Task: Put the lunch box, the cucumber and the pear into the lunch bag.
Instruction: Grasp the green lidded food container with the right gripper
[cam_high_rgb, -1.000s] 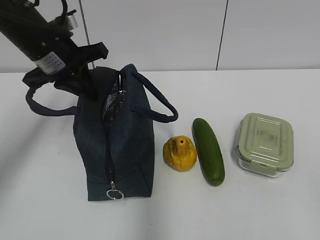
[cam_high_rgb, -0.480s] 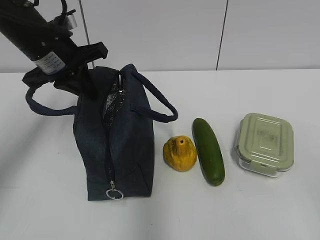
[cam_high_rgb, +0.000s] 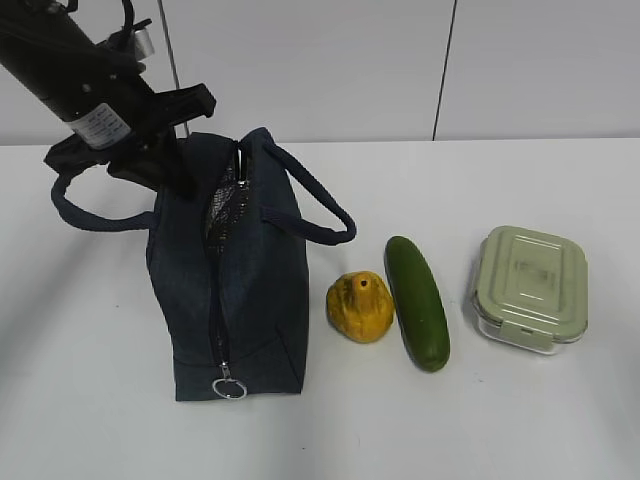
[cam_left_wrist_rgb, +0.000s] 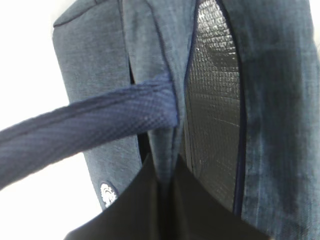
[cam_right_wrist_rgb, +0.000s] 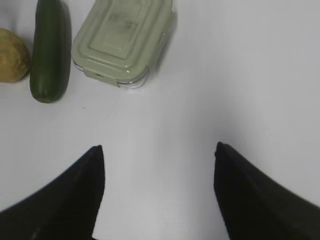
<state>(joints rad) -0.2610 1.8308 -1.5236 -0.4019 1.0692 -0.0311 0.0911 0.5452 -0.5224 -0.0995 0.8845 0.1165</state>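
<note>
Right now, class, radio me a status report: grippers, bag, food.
Left gripper shut on lunch bag edge. Right gripper open, empty, over table. Pear, cucumber, lunch box beside bag, unpacked. Nothing blocking.

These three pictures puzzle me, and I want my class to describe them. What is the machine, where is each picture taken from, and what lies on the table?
It is a robot with two arms. One picture looks down from in front; the others come from cameras on each wrist. On the white table stand a lunch bag, a pear, a cucumber and a lunch box. The left gripper is shut on the bag's fabric edge beside the open zipper. The right gripper hangs open, holding nothing.
</note>
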